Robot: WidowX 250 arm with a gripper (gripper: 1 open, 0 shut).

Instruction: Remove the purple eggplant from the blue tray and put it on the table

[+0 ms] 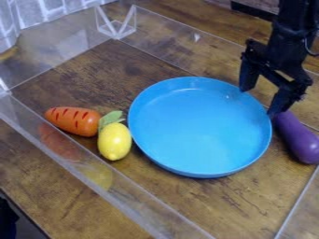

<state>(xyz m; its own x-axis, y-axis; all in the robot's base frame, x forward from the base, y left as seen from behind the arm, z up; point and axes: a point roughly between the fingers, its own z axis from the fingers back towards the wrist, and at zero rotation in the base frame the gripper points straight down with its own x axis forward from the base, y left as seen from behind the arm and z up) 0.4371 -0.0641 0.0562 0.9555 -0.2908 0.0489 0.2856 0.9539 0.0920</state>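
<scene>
The purple eggplant (298,136) lies on the dark wooden table (187,56), just right of the blue tray (200,126) and outside its rim. The round blue tray holds nothing. My black gripper (277,91) hangs pointing down over the tray's right rim, just above and left of the eggplant's narrow end. Its two fingers stand apart, open, with nothing between them.
An orange carrot (75,119) and a yellow lemon (115,141) lie on the table left of the tray. Clear plastic walls (56,47) edge the table at the left and front. A clear plastic piece (118,19) stands at the back.
</scene>
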